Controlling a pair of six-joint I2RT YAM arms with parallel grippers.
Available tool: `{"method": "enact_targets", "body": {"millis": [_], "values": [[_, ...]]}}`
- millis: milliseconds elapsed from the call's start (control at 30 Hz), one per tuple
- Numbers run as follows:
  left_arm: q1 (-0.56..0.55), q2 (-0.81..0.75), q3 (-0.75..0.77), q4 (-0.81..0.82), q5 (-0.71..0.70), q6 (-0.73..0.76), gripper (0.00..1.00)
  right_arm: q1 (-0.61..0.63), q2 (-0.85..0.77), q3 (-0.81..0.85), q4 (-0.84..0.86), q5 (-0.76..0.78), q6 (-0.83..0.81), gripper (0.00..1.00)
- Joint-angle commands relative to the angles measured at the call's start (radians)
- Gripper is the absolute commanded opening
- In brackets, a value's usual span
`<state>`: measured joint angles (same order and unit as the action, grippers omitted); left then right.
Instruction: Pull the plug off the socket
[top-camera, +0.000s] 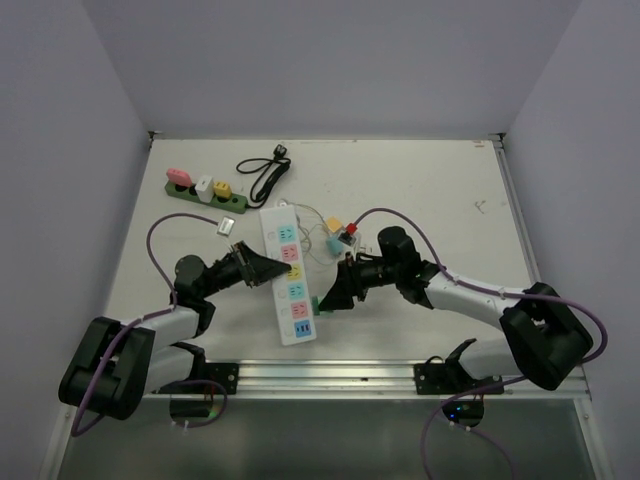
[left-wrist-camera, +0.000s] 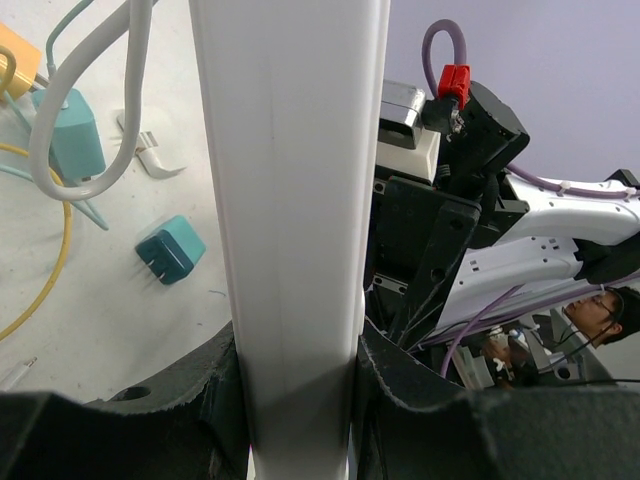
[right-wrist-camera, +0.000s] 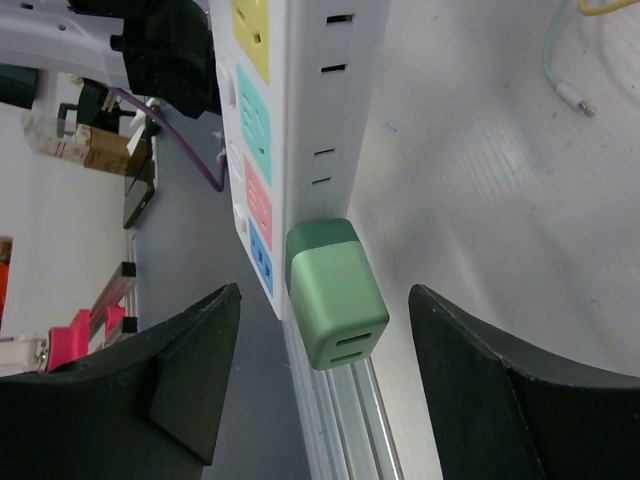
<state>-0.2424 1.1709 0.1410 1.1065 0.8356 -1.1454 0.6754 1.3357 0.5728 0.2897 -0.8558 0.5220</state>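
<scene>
Now the left jaws clamp the power strip (left-wrist-camera: 290, 200) while the right jaws stand wide astride the green plug (right-wrist-camera: 335, 295); next, they should close and pull outward.

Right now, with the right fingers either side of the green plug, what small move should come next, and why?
Probably close the right gripper on the green plug. Its fingers straddle the plug with gaps on both sides, the plug sits seated in the side of the white power strip, and the left gripper is clamped on the strip, bracing it.
</scene>
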Motion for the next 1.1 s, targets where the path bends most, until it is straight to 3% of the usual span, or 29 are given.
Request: {"method": "enact_targets", "body": {"millis": [0,333,567,833,1067], "values": [[0.008,-0.031,0.006,0.174,0.008,-0.034,0.0,0.009,0.013,0.036,0.089,-0.071,0.001,0.69],[0.008,-0.031,0.002,0.219,0.01,-0.066,0.0,0.013,0.019,0.033,0.077,-0.117,-0.026,0.35],[0.008,-0.034,-0.007,0.239,0.031,-0.077,0.0,0.007,-0.023,0.039,-0.072,-0.101,-0.152,0.0],[0.009,-0.002,-0.029,0.335,0.068,-0.106,0.0,-0.065,-0.102,-0.027,-0.015,-0.169,-0.137,0.0],[0.058,0.016,-0.034,0.374,0.126,-0.137,0.0,-0.076,-0.147,-0.059,-0.024,-0.126,-0.149,0.0]]}}
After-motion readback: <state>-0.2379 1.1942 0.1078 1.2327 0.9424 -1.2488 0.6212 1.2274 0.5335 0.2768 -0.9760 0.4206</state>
